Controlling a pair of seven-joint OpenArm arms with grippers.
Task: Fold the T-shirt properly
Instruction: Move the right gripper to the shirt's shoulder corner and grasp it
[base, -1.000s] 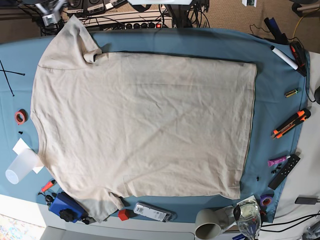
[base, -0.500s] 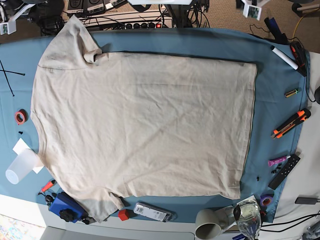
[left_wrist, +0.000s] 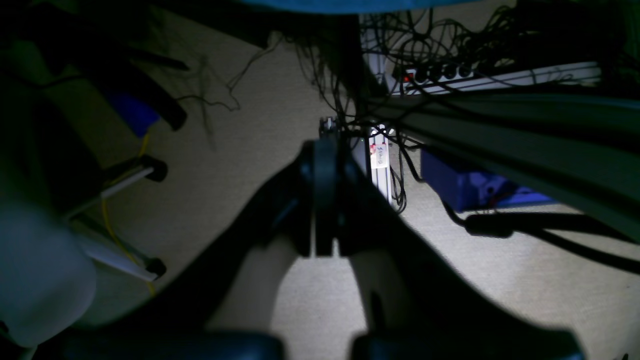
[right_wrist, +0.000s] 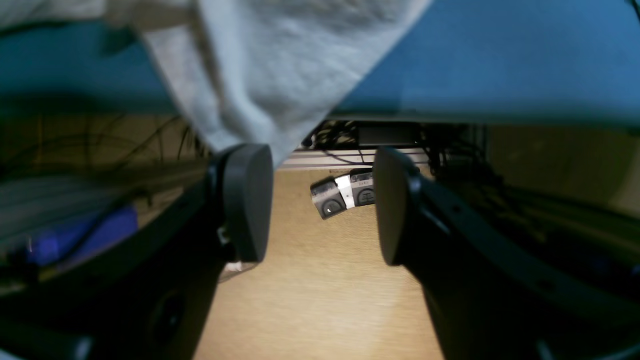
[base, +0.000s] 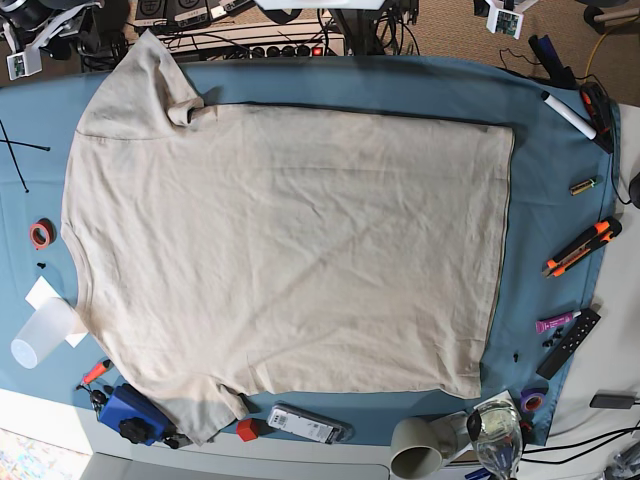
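Overhead, the T-shirt (base: 285, 245) lies spread flat on the teal cloth covering the worktop (base: 560, 150), collar end toward the view's left and hem toward the right; its outline, creases and the folded-in sleeve at the upper left match the picture from a second ago, so the cloth has not shifted. What differs is at the far edge: a second ago a grey arm part sat just above the upper-left sleeve, and now the right gripper (base: 30, 45) shows only as a white-tagged part in the top-left corner, off the shirt. The left gripper (base: 505, 18) has come into view at the top right edge, beyond the worktop. From the right wrist, the right gripper (right_wrist: 322, 202) has its jaws standing wide with nothing between them; a hanging fold of the T-shirt (right_wrist: 280, 65) drapes over the worktop edge just above the left pad, and whether it touches cannot be told. From the left wrist, the left gripper (left_wrist: 324, 165) has its jaws pressed together, empty, over floor and cables. Surrounding clutter, such as the plastic cup (base: 40, 335) and orange cutter (base: 580, 247), is unmoved.
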